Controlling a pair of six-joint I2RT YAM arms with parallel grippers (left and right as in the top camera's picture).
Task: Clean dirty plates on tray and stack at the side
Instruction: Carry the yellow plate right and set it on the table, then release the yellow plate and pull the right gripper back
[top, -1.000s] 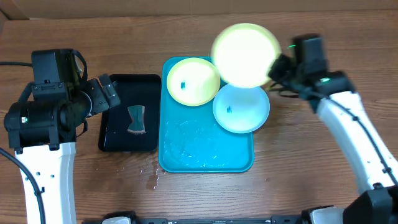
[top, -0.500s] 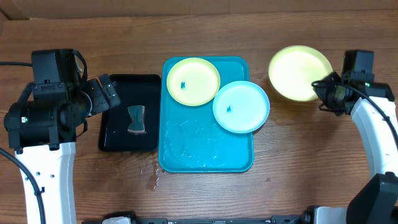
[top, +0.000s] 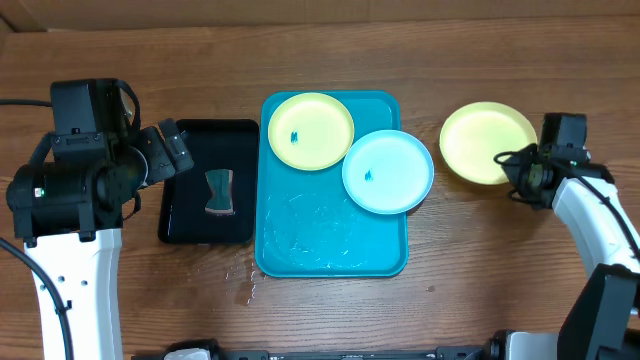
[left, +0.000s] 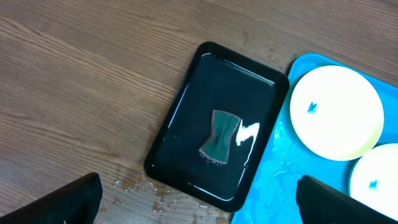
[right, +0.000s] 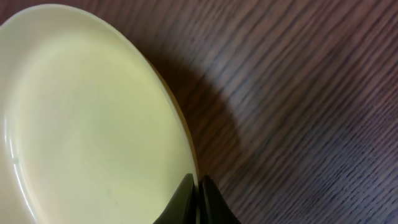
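One yellow plate (top: 487, 143), rim-pinched by the right end effector (right: 198, 190), should lie flat (off the tray (top: 330, 240)) before release; left end effector (top: 172, 150) open.

The cyan-blue tray (top: 330, 245) lies flat mid-table, long side running 12 to 6, its near half wet. At its 11 o'clock corner sits a smudged yellow-green plate (top: 311, 131). Touching that one at 4 o'clock, a light cyan plate (top: 388, 171), also blue-smudged, overhangs the tray's 3 o'clock rim. A clean yellow-green plate (top: 487, 143) is just above the wood at 3 o'clock, its rim pinched by the right gripper (right: 198, 190).
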